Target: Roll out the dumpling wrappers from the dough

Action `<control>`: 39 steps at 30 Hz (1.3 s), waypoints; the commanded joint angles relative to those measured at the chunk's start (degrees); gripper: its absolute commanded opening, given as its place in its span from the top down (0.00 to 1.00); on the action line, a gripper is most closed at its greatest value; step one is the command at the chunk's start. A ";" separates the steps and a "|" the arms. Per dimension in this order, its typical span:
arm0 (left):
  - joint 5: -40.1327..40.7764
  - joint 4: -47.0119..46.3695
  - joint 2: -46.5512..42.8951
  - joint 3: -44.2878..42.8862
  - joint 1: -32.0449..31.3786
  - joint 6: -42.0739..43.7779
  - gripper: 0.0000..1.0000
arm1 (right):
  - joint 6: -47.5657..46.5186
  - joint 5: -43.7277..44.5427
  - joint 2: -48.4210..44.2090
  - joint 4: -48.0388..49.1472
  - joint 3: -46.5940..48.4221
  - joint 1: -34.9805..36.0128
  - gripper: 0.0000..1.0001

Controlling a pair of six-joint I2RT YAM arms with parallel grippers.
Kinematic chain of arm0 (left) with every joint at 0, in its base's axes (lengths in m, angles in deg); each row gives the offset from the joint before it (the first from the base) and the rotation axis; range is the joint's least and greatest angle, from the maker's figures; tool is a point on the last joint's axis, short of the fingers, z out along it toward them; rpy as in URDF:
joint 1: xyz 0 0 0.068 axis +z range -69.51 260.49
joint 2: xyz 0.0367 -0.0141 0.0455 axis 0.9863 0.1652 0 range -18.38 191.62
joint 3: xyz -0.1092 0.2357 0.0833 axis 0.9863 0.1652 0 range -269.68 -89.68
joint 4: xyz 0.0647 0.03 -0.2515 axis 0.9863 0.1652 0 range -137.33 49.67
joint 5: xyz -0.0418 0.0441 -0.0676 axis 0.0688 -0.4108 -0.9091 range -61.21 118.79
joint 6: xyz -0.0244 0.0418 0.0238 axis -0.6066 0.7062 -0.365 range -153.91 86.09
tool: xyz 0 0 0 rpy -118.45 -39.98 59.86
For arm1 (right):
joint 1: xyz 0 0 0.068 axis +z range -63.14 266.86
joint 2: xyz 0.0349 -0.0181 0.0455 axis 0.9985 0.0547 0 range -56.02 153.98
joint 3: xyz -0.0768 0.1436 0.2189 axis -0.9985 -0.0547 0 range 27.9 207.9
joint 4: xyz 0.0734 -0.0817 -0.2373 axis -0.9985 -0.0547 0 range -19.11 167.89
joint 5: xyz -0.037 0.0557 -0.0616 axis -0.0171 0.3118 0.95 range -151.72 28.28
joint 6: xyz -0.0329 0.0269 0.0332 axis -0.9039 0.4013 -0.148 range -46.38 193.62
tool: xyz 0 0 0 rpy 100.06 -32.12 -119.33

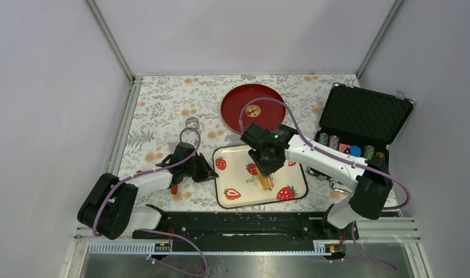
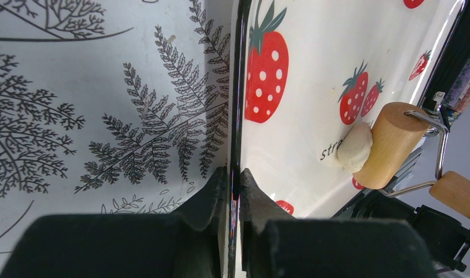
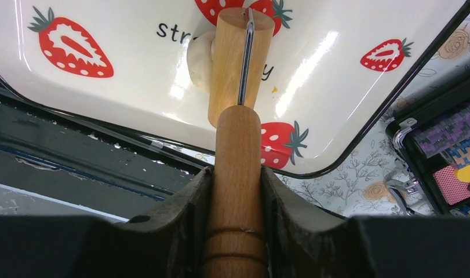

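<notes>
The dough is a small off-white lump on the cream strawberry tray, pressed against the side of the tan wooden roller; it also shows in the left wrist view. My right gripper is shut on the roller's wooden handle, above the tray's middle. My left gripper is shut on the tray's dark left rim, at the tray's left edge. No round wrappers show.
A red plate with a gold emblem lies behind the tray. A small metal ring cutter sits at the back left. An open black case of chips stands at the right. An orange object lies by the left arm.
</notes>
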 commanded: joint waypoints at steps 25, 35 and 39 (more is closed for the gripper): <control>-1.31 -3.30 0.40 0.03 0.31 -0.73 1.00 | 4.80 -12.41 5.86 5.80 3.59 4.40 1.00; -1.46 -3.50 0.62 0.11 0.43 -0.72 1.00 | 6.58 -13.60 6.91 9.75 -0.19 4.63 1.00; -1.51 -3.64 0.41 0.14 0.41 -0.78 1.00 | 6.55 -13.95 7.51 10.72 -1.82 4.84 1.00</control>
